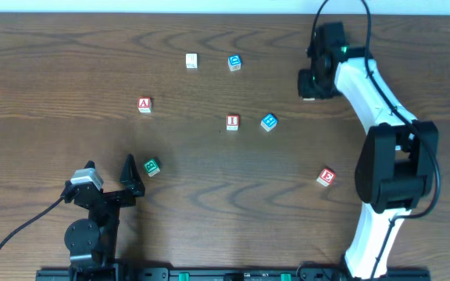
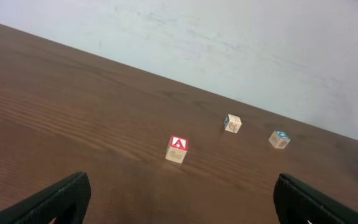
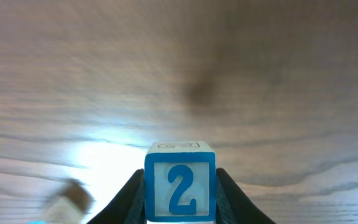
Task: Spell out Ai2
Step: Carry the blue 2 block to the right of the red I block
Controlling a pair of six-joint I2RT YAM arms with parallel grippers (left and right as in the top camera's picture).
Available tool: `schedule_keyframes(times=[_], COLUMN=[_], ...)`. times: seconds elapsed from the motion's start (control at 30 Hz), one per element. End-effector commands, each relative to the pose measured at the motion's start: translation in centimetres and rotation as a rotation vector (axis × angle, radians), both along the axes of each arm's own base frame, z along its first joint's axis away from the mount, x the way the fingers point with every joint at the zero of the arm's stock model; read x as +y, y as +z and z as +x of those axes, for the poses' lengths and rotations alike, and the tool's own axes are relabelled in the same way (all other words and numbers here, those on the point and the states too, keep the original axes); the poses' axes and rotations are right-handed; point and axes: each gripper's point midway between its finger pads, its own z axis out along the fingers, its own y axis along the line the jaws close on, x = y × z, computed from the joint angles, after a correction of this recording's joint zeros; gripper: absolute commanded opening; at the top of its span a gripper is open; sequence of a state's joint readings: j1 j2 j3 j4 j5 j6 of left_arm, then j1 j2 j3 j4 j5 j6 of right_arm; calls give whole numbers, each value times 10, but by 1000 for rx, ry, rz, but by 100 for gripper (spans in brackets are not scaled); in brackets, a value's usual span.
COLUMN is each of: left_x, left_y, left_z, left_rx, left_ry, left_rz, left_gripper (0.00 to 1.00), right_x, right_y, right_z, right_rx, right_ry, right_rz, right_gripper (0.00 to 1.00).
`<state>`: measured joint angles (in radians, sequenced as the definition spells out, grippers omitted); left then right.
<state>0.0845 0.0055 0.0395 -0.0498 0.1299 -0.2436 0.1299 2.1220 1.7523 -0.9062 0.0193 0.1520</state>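
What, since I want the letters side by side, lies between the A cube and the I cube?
Nothing: the overhead view shows only bare table between A cube and I cube.

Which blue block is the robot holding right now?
The block marked 2, in the right hand; the other two blue blocks lie loose on the table.

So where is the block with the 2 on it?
The 2 block is pinched in the right gripper, low in the right wrist view; overhead, that gripper is right of centre over the table.

Readable: "A" cube (image 2: 178, 144), "I" cube (image 1: 233, 122), "2" cube (image 3: 180, 186).
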Motion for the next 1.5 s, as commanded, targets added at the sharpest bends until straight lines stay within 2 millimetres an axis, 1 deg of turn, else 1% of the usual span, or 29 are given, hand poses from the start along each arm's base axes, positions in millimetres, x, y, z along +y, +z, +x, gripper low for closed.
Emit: schedule_keyframes(times=[0.0, 0.1, 0.13, 0.2, 0.3, 0.33, 0.4, 0.43, 0.6, 0.7, 0.9, 1.0, 1.1, 1.3, 1.4, 1.47], left_x=[2, 2, 2, 2, 2, 2, 2, 2, 2, 2, 2, 2, 2, 2, 2, 2], left_y=[-20, -20, -20, -20, -20, -20, -20, -20, -20, -20, -20, -20, -20, -20, -20, -20], left_z=[1, 1, 1, 1, 1, 1, 1, 1, 1, 1, 1, 1, 1, 1, 1, 1], left_rx=[47, 47, 47, 47, 47, 47, 47, 47, 47, 47, 47, 47, 47, 47, 47, 47], left_ry=[12, 12, 12, 12, 12, 12, 12, 12, 12, 12, 12, 12, 12, 12, 12, 12], left_rz=[-10, -10, -10, -10, -10, -10, -10, -10, -10, -10, -10, -10, -10, -10, -10, -10], left_gripper=[95, 95, 95, 95, 95, 95, 95, 95, 95, 95, 95, 95, 95, 95, 95, 95], right_x=[28, 54, 69, 97, 132, 146, 162, 166, 164, 150, 138, 134, 134, 131, 124, 116], right_y=[35, 61, 69, 78, 77, 74, 69, 65, 53, 34, 0, -9, -16, -28, -36, -39], right_z=[6, 3, -1, -9, -23, -31, -37, -40, -46, -51, -56, -56, -58, -63, -69, -69], right_rx=[-30, -42, -47, -53, -46, -39, -40, -35, -8, 34, 70, 79, 93, 109, 129, 136], right_ry=[21, 76, 105, 165, 229, 235, 267, 269, 270, 253, 232, 221, 219, 218, 213, 198], right_rz=[17, 21, 23, 26, 29, 34, 30, 30, 20, -9, -9, 15, 51, 45, 26, 8], right_gripper=[1, 1, 1, 1, 1, 1, 1, 1, 1, 2, 2, 2, 1, 2, 2, 2])
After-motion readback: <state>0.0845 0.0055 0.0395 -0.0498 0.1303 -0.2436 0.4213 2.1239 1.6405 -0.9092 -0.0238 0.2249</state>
